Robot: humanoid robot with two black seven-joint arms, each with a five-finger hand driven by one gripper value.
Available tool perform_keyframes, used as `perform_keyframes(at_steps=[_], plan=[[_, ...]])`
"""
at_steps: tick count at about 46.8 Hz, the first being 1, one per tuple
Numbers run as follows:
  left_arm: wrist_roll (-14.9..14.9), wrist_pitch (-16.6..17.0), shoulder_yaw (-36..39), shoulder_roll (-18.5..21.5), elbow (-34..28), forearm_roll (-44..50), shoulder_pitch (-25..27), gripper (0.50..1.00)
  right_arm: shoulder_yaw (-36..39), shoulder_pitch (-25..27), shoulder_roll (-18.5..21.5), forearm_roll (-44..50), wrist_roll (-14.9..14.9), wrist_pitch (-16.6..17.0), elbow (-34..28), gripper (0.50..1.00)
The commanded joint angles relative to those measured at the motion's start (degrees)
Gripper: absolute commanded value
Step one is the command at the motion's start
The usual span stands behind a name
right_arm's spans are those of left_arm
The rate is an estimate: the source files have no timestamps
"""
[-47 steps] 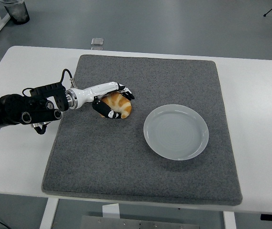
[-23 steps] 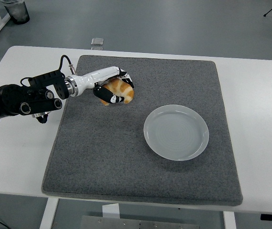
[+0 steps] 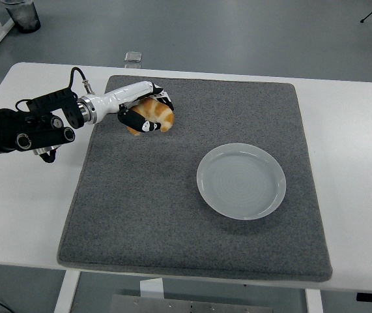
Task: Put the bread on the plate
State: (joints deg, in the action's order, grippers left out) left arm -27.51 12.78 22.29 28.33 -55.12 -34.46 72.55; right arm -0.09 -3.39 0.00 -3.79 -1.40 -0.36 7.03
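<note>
Your left hand (image 3: 143,112) grips the bread (image 3: 156,115) and has lifted it up and back over the mat (image 3: 186,215), away from the plate (image 3: 240,180); you must carry it right.

head view | high, robot's side | faces forward-down | table (image 3: 355,130) cut off left and right

Left hand (image 3: 141,112) fingers (image 3: 135,121) around bread (image 3: 154,115), plate (image 3: 240,180) apart.
</note>
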Motion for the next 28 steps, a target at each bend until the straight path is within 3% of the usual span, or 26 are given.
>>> perform_keyframes(at_steps=[1, 6, 13, 21, 28], plan=[[0.0, -0.74, -0.49, 2.77, 0.01, 0.01, 1.1, 0.5, 0.0, -0.04, 0.0, 0.01, 0.0, 0.0, 0.0, 0.952], [0.09, -2.93, -0.84, 5.94, 0.28, 0.01, 3.9, 0.5, 0.0, -0.04, 0.0, -0.08, 0.0, 0.0, 0.0, 0.952], [0.18, -6.45, -0.93, 8.75, 0.89, 0.01, 11.64, 0.5, 0.0, -0.04, 0.0, -0.08, 0.0, 0.09, 0.0, 0.952], [0.27, -9.44, -0.84, 8.5, 0.72, 0.01, 21.48, 0.5, 0.0, -0.04, 0.0, -0.08, 0.0, 0.0, 0.0, 0.954], [0.53, -9.71, -0.75, 5.87, -0.34, -0.08, 26.76, 0.5, 0.0, -0.04, 0.0, -0.08, 0.0, 0.0, 0.0, 0.952]])
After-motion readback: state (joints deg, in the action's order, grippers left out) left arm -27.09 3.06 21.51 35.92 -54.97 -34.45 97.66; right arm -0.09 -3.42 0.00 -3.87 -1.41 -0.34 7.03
